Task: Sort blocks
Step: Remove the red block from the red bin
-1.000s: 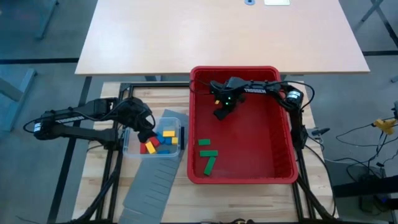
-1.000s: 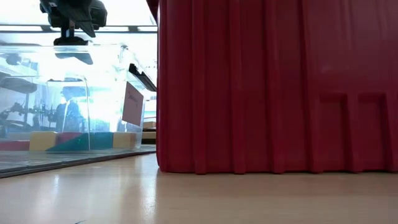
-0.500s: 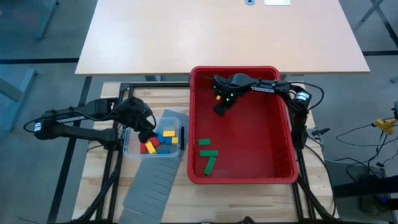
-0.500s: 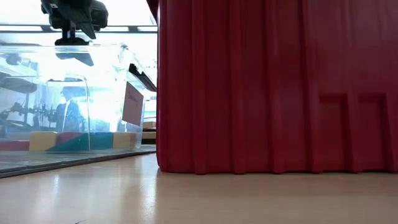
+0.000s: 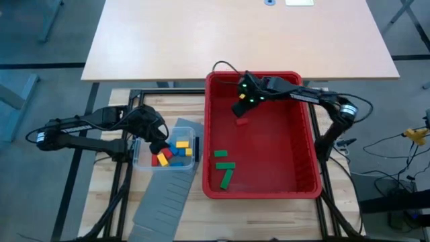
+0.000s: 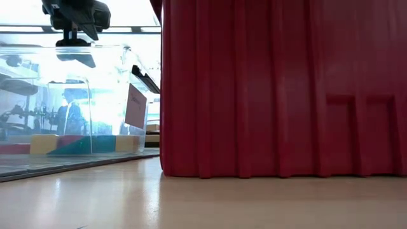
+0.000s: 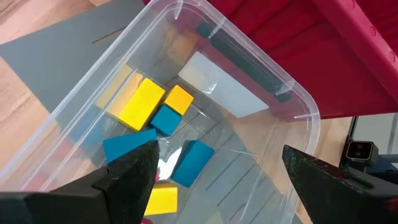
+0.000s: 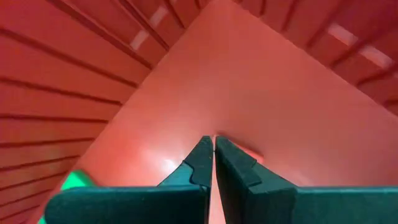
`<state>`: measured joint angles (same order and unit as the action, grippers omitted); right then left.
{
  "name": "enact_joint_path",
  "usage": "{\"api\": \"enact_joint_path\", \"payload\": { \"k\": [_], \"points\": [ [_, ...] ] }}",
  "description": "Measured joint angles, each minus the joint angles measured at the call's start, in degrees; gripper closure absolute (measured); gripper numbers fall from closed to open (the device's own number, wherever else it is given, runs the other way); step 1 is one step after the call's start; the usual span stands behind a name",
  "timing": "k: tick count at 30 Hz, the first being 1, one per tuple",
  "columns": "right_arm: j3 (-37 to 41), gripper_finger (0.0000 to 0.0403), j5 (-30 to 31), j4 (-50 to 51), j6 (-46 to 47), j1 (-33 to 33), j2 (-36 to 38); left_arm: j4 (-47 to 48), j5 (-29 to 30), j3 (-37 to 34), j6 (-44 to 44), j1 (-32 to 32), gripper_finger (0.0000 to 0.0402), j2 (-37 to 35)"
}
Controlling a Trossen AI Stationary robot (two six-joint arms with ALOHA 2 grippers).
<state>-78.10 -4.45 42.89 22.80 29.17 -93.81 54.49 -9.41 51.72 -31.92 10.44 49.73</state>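
Observation:
A clear tub (image 5: 168,152) holds several yellow, blue and red blocks (image 7: 144,103), which lie on its floor. My left gripper (image 5: 158,144) hangs open just above the tub, its fingers (image 7: 138,168) spread over the blocks and touching none. Inside the red bin (image 5: 304,176), three green blocks (image 5: 225,166) lie near the front left, and one red block (image 5: 242,122) lies on the floor near the far left corner. My right gripper (image 5: 240,107) is shut and empty, raised above that red block (image 8: 247,152).
A grey slotted panel (image 5: 163,196) lies under and in front of the tub, at the table's near edge. The bin's tall wall (image 6: 280,89) stands close to the tub's right side. A large wooden table (image 5: 235,33) stands behind.
My right gripper has risen from the bin's floor and drawn back a little toward the bin's far edge, staying shut and tipping less steeply down. The red block now shows on the floor where the gripper stood. My left gripper has kept still.

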Motion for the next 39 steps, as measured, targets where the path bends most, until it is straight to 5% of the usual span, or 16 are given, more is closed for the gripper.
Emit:
{"api": "enact_joint_path", "payload": {
  "k": [10,21,32,39],
  "points": [
    [29.11,0.0403,-4.60,-29.81,9.96,-0.04,21.13,-0.29,0.48,0.00,1.42,0.00,0.0086,2.87],
    [29.79,0.0403,-3.39,-26.92,7.27,0.39,11.39,-0.91,-0.61,0.00,1.35,0.00,0.0086,5.53],
    [25.34,0.0397,-8.32,-23.32,-23.04,0.48,6.76,-0.92,-0.77,0.00,0.69,-0.01,0.0086,5.08],
    [19.33,0.0326,-7.02,-13.36,-34.58,0.88,0.71,-1.03,-1.29,0.00,-0.67,-0.02,0.0086,5.22]
  ]
}}
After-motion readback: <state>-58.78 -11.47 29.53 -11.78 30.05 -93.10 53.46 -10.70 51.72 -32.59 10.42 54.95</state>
